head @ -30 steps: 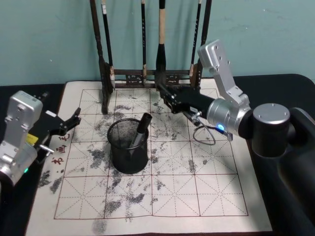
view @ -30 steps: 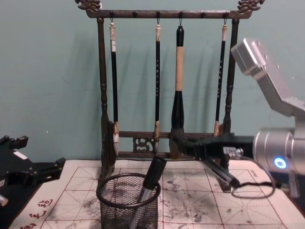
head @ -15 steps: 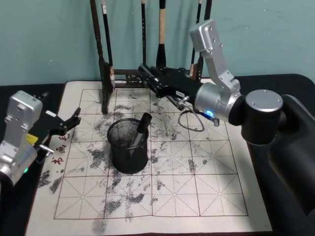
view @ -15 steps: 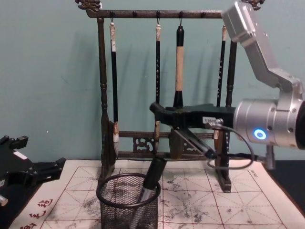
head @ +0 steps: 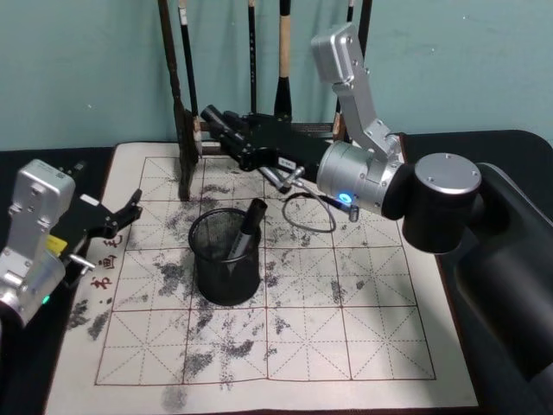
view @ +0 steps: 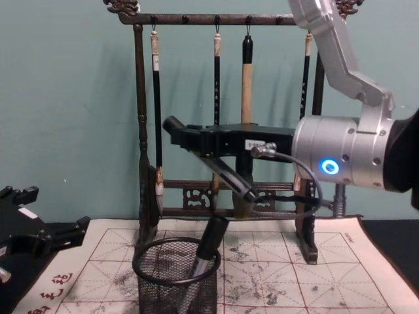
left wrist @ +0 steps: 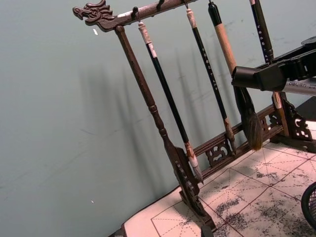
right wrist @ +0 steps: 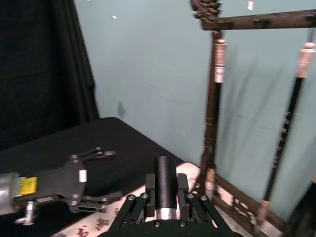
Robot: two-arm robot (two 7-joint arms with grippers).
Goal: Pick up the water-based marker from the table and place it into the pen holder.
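Observation:
My right gripper [head: 243, 138] is shut on a black water-based marker [head: 218, 120] and holds it at a clear slant in the air. It hangs behind and above the pen holder [head: 200, 262], in front of the brush rack. In the right wrist view the marker [right wrist: 166, 183] sticks straight out between the fingers. From the chest it [view: 174, 125] hangs well above the mesh pen holder [view: 152, 286]. Another dark marker [head: 250, 225] leans inside the holder. My left gripper [head: 128, 211] rests open at the mat's left edge.
A tall dark wooden brush rack [view: 140, 131] with several hanging brushes stands at the back of the ink-stained grid mat [head: 346, 346]. A loose cable loop [head: 309, 213] hangs under my right wrist. Black table surface [head: 484, 143] surrounds the mat.
My right arm has swung left and upward with the marker, from right of the holder to behind and above it. The left arm has stayed still.

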